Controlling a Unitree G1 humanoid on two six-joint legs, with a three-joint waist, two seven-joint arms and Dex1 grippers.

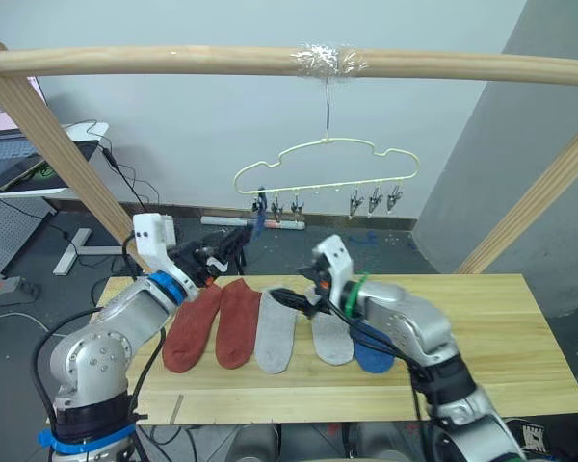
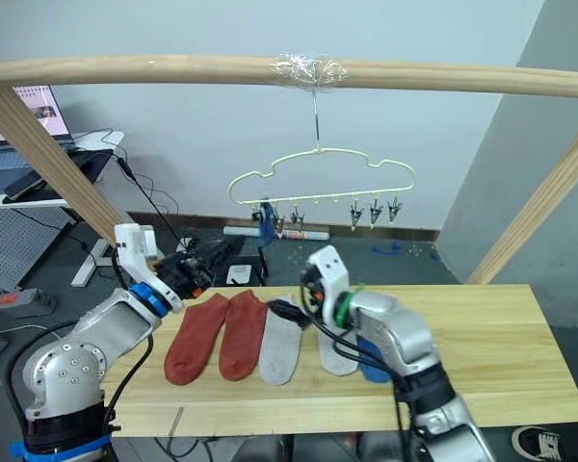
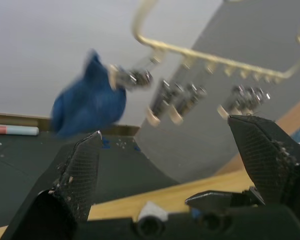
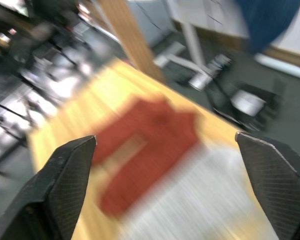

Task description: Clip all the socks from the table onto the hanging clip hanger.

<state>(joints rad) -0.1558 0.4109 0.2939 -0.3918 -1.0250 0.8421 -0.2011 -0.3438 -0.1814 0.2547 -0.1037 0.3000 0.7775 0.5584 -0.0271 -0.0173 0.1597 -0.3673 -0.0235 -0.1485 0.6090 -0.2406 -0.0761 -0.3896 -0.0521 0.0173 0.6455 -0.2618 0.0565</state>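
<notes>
One blue sock clipped, five left along the pale wooden table's middle.
My left gripper and right gripper both gape empty; risk: left bumps the thin yellow wire clip hanger, swinging it.

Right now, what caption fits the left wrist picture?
Open left gripper faces a blue sock clipped on the hanger.

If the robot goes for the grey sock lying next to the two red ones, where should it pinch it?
Probably at the open cuff end of that grey sock, the end lying nearer the hanger. The sock lies flat on the table with its toe towards the robot, so coming down from above with the open right gripper, which hovers close by, looks easiest.
</notes>
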